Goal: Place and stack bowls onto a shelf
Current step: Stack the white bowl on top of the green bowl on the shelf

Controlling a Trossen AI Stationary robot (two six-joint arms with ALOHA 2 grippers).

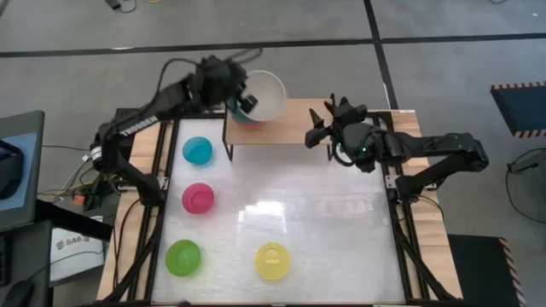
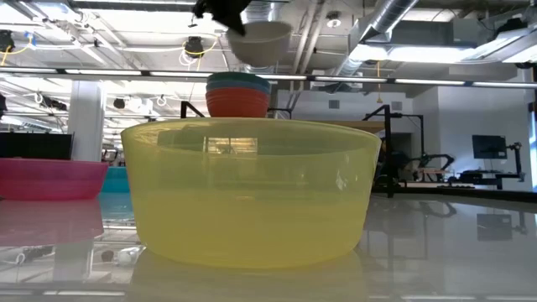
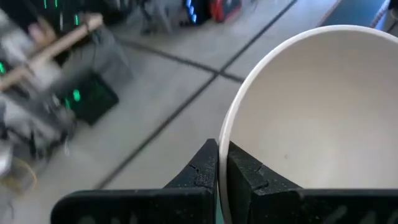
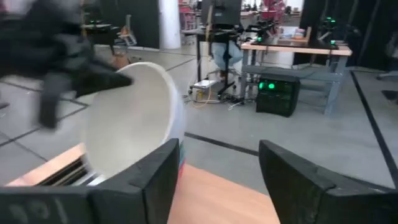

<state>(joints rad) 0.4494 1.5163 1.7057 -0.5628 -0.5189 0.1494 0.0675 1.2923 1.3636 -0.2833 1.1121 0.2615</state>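
Yellow bowl (image 2: 250, 193) fills the low view, sitting on the white tabletop (image 1: 333, 222) nearest the camera; from above it lies near the tabletop's front edge, right of the lime bowl (image 1: 183, 257). Magenta bowl (image 1: 198, 198) and cyan bowl (image 1: 197, 150) line up along the left side, each apart from its neighbours.

At the far edge stands the shelf (image 1: 299, 124), its wooden top bare on the right half. On its left end rests a stack of bowls (image 2: 238, 94), red at the bottom with blue and teal rims above it.

Left end effector (image 1: 241, 103) has its fingers (image 3: 205, 171) clamped on the rim of the white bowl (image 1: 265, 95), one finger outside the wall and one inside. The white bowl hangs tilted on its side in the air just above the stack, its opening turned toward the right arm; in the low view a gap shows between it and the stack.

Right end effector (image 1: 317, 130) hovers over the shelf's right half with its fingers (image 4: 155, 180) spread wide and holding nothing, pointed at the white bowl.
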